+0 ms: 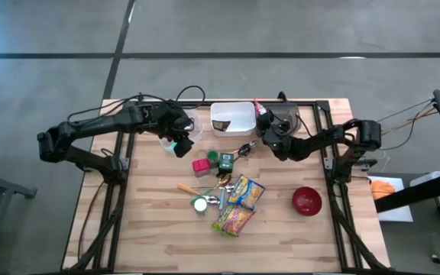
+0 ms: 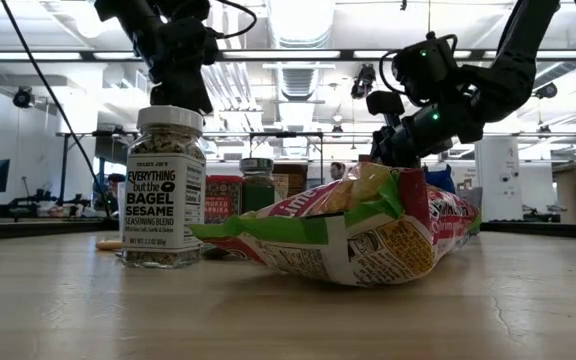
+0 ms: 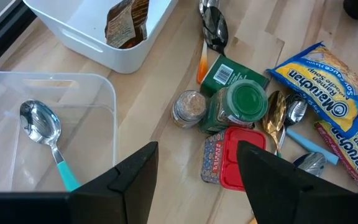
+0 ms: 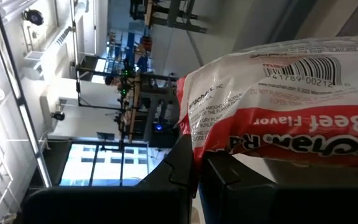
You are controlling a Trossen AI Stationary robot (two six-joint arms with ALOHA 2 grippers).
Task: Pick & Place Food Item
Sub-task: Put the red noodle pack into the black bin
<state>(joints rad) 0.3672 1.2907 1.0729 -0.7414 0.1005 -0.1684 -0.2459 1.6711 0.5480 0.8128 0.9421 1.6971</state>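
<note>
I have a red beef ramen packet [image 4: 291, 106] pinched by its edge in my right hand [image 4: 197, 168], fingers clamped together on the wrapper, lifted near the white bin [image 1: 232, 116] at the far side of the tabletop [image 1: 159, 229]. I judge this the carry step; next I need to position over the bin and release. My left hand [image 3: 194, 180] hovers part open and empty beside the clear tub [image 3: 48, 99].

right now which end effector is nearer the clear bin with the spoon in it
Left. The left end effector hangs open at the clear bin, by its edge. The right end effector, shut on a ramen packet, is beyond the white bin.
</note>
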